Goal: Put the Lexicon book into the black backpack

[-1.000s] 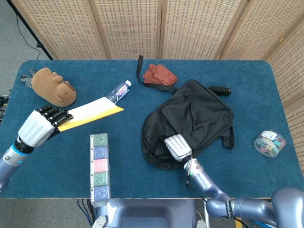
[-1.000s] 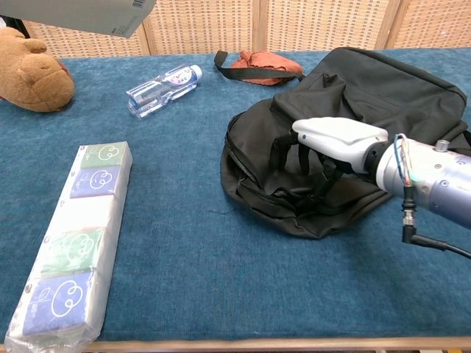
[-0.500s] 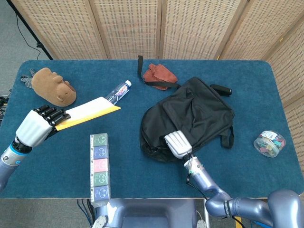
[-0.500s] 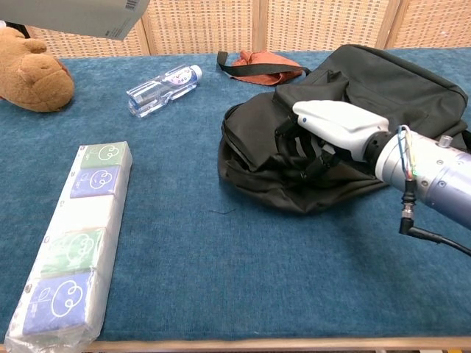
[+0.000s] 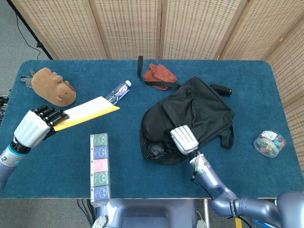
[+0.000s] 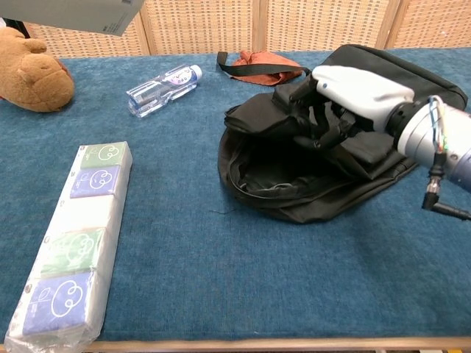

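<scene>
My left hand (image 5: 33,127) grips the Lexicon book (image 5: 88,113) by one end and holds it in the air over the table's left side; its grey underside (image 6: 73,13) cuts across the top left of the chest view. The black backpack (image 5: 190,118) lies right of centre. My right hand (image 6: 353,92) grips the flap at the bag's front and holds it lifted, so the mouth (image 6: 276,176) gapes toward the left front. In the head view that hand (image 5: 183,139) sits at the bag's near edge.
A brown plush toy (image 5: 54,85) lies far left, a water bottle (image 5: 118,90) behind the book, and an orange pouch (image 5: 159,75) with a strap at the back. A long tissue pack (image 5: 99,166) lies at the front left. A clear tub (image 5: 270,143) stands far right.
My right hand has raised the backpack's flap up and to the right, opening the mouth wide. The left hand with the book has barely shifted.
</scene>
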You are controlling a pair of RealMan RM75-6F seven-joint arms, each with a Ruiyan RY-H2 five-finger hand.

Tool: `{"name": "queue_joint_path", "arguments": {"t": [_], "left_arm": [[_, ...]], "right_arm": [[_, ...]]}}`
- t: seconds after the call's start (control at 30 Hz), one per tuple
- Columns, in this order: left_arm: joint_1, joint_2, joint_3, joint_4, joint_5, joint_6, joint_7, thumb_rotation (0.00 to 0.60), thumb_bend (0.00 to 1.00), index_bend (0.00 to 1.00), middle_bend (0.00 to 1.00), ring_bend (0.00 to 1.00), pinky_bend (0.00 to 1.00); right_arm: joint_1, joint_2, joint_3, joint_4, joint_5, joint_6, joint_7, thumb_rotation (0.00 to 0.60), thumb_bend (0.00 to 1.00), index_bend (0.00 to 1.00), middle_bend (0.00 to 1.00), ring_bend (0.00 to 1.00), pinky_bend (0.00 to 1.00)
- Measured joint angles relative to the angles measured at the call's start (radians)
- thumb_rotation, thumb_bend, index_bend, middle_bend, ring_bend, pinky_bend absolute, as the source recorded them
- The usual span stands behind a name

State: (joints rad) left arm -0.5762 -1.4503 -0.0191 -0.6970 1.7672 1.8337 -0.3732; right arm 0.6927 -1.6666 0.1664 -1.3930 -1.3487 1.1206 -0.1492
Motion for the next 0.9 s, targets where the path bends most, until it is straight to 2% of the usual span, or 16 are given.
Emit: {"name": "queue_joint_path", "arguments": {"t": [0.2, 0.6, 0.9], "left_arm": [[-0.008, -0.001, -0.002, -0.007, 0.009, 0.008, 0.010, 0.600, 0.66, 0.86, 0.68, 0.61, 0.70], [-0.023, 0.007, 0.009, -0.055, 0.050, 0.032, 0.041, 0.600, 0.66, 0.86, 0.68, 0.61, 0.70], [-0.078, -0.024, 0.030, -0.111, 0.131, 0.019, 0.154, 0.600, 0.66, 0.86, 0.68, 0.61, 0.70]], "right_arm": [[-0.007, 0.043, 0.057, -0.021, 0.022, 0.015, 0.059, 0.600, 0.92, 0.61, 0.63, 0.65, 0.90], [-0.026, 0.137, 0.214, -0.011, 0.120, 0.096, 0.105, 0.600, 0.93, 0.61, 0.64, 0.66, 0.90], [-0.047, 0.213, 0.233, -0.083, 0.134, 0.101, 0.115, 0.600, 0.93, 0.61, 0.64, 0.66, 0.90]]}}
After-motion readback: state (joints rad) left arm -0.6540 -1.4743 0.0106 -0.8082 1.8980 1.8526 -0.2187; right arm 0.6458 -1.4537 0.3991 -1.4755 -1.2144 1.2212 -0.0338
